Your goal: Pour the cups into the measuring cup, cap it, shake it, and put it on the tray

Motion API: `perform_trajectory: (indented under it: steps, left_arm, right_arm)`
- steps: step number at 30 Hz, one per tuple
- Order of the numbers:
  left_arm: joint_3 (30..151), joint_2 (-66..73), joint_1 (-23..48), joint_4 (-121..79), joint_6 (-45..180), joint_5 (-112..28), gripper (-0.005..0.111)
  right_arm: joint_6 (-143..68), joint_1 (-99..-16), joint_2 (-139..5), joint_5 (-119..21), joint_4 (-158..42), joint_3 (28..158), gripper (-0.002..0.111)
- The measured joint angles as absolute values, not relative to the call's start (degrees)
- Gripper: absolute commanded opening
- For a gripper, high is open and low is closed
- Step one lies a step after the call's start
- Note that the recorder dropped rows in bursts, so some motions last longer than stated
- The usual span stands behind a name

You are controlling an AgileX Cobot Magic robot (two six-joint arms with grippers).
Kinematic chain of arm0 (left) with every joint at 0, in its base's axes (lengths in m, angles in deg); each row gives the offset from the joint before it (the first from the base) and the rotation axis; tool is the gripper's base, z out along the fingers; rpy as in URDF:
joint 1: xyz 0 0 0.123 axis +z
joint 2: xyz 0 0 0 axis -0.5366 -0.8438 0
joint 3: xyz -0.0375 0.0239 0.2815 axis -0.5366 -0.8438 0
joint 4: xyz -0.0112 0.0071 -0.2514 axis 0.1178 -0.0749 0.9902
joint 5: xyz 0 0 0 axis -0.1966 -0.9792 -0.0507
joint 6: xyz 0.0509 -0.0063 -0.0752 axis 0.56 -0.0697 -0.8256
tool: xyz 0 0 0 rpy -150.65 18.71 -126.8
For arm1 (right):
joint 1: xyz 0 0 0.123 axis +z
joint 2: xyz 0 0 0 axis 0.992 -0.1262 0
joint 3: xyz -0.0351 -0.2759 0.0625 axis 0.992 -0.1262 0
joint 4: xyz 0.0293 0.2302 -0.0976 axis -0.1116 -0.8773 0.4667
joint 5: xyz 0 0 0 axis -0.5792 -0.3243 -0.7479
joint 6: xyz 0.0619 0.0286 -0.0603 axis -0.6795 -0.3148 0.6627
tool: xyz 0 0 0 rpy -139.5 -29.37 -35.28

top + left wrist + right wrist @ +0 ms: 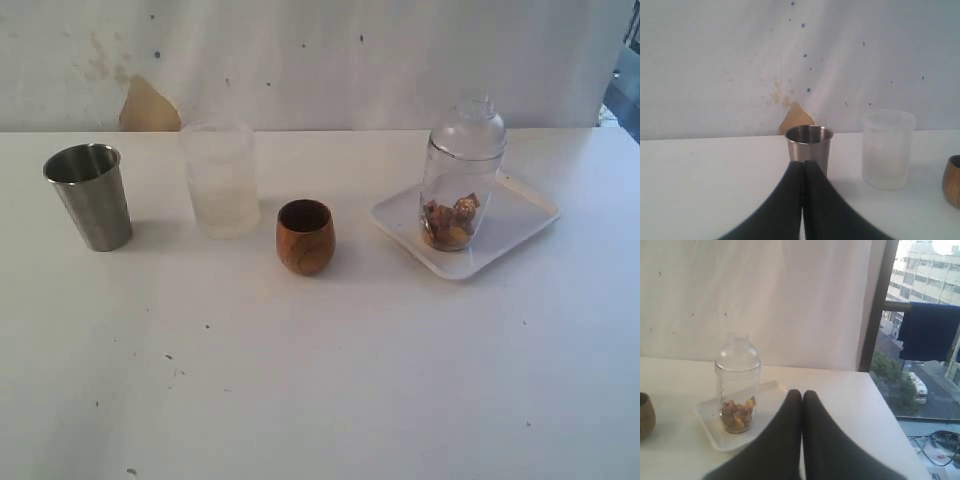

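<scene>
Left gripper (803, 200) and right gripper (801, 435) are seen closed, empty, both off the table. Capped measuring cup (461, 175) is stood upright on the tray (520, 215), ahead and to the left of the right gripper, nearer that arm. Contents are hard to identify; steel tumbler (809, 147) is partly hidden.

I see a frosted translucent plastic cup (219, 178) standing upright on the white surface (320, 380), which carries a few small dark specks. Behind it I have a pale wall (330, 60) dotted with dark spots, and a tan patch (148, 108) where the paint has come away just above the surface's far edge. From the right wrist view I make out a window (920, 340) with buildings, a tree and a white vehicle outside.
</scene>
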State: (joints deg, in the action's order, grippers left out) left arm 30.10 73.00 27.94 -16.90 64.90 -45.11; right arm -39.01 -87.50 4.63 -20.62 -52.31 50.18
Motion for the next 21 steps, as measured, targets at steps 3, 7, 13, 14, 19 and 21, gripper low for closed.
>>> perform_trajectory:
  steps: [3,7,13,14,19,21]
  left_arm:
    - [30.10,73.00,27.94,-16.90,64.90,-45.11,0.000]
    - [30.10,73.00,27.94,-16.90,64.90,-45.11,0.000]
    - [30.10,73.00,27.94,-16.90,64.90,-45.11,0.000]
    - [30.10,73.00,27.94,-16.90,64.90,-45.11,0.000]
    - [30.10,73.00,27.94,-16.90,64.90,-45.11,0.000]
    - [30.10,73.00,27.94,-16.90,64.90,-45.11,0.000]
  right_arm:
    - [-41.14,-87.38,4.63,-26.50,-52.42,41.18,0.000]
    - [-44.78,-87.38,4.63,-37.93,-53.43,33.08,0.000]
    - [-45.52,-87.38,4.63,-42.84,-53.75,28.31,0.000]
    - [-45.52,-87.38,4.63,-42.94,-53.75,28.31,0.000]
    - [-45.52,-87.38,4.63,-42.70,-53.75,28.31,0.000]
    - [-45.52,-87.38,4.63,-42.47,-53.75,28.31,0.000]
